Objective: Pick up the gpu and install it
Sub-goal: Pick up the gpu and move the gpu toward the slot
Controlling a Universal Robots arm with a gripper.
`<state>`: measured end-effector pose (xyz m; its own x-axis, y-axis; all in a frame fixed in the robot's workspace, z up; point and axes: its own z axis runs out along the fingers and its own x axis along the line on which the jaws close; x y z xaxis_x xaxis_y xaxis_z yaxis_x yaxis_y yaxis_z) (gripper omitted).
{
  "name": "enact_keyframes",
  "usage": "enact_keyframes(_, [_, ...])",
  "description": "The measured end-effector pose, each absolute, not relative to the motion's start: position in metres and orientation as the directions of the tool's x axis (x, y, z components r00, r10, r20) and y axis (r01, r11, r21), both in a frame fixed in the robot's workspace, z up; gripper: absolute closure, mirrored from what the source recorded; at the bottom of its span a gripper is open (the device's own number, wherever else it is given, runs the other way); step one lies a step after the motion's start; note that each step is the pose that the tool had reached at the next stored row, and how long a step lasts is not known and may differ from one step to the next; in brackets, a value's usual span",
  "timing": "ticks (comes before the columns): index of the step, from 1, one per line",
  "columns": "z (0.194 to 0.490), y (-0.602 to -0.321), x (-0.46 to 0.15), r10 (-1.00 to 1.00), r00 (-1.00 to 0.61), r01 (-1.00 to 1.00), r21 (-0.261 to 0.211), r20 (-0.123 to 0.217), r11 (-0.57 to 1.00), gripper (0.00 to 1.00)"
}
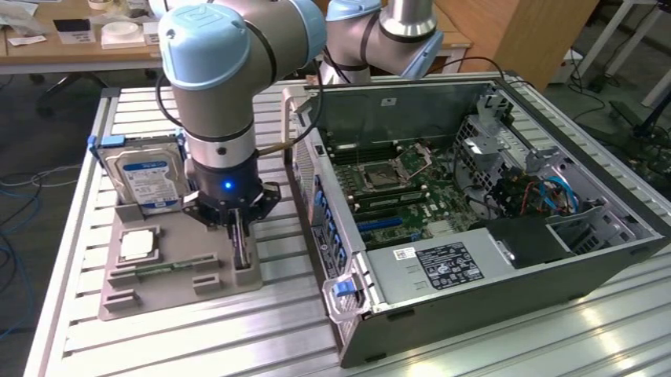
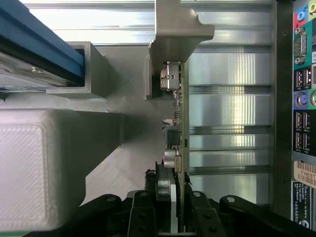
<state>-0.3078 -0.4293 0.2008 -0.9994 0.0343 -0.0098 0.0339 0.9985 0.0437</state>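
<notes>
Black fingers [image 2: 143, 217] of the gripper [image 2: 173, 197] are straddling the gpu [image 2: 178, 123], one on each face of the card. Jaws are standing narrowly apart. I judge it is already clamping, and nothing is lifting.

The card is sitting on edge in its slot, its far end resting against a grey post [image 2: 170, 44].

In the exterior view the gripper [image 1: 241, 239] is pointing straight down over the gpu [image 1: 244, 255], so the card is lying directly beneath the tool. Its long axis is running along the grey tray [image 1: 157, 294], roughly parallel to the side of the computer case [image 1: 504, 298].

A hard drive [image 1: 147, 177] is standing at the tray's far end, toward the exterior view's left.

The case is lying open just beside the tray, on the exterior view's right, with the motherboard [image 1: 388, 188] facing up.
</notes>
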Motion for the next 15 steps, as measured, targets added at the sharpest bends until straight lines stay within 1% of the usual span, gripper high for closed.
enact_keyframes(15, [0.2012, -0.4293, -0.3076, 0.034, -0.999, 0.034, 0.044, -0.010, 0.998, 0.72])
